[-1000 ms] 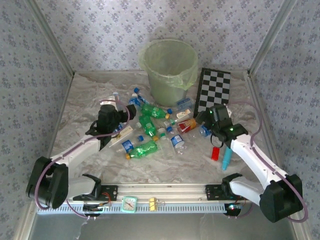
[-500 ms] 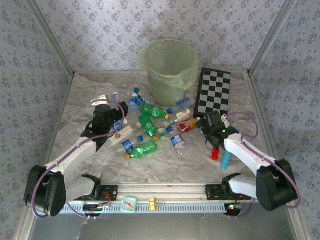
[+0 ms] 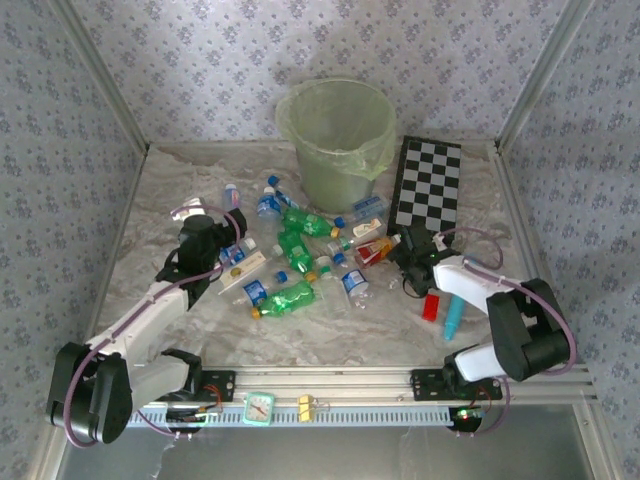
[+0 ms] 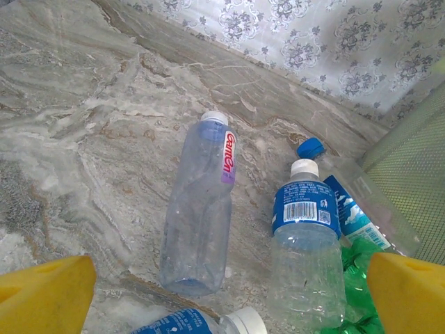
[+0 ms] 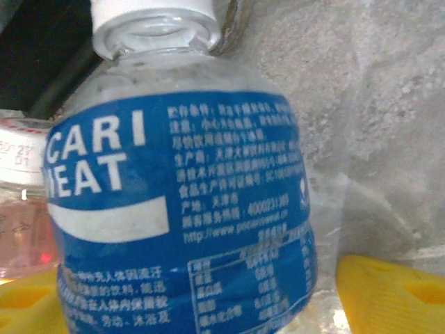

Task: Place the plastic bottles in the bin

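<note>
Right wrist view: right gripper (image 5: 208, 299) straddles a bottle (image 5: 181, 202), grip unclear, arm (image 3: 466, 281) folded low. Left gripper (image 4: 226, 296) gapes wide above bottles (image 4: 200, 209) on marbled table (image 4: 83, 125), wallpaper (image 4: 313, 31) beyond.

The left arm (image 3: 140, 315) is stretched forward low, and the left gripper (image 4: 226, 289) is seen spread wide. The right arm (image 3: 470, 283) is folded back sharply; the right gripper (image 5: 208, 296) is perhaps only partly closed.

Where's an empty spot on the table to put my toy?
Bare table lies between the bottles and the front rail, and left of the bin by the wall. Crowded: middle, before the bin.
</note>
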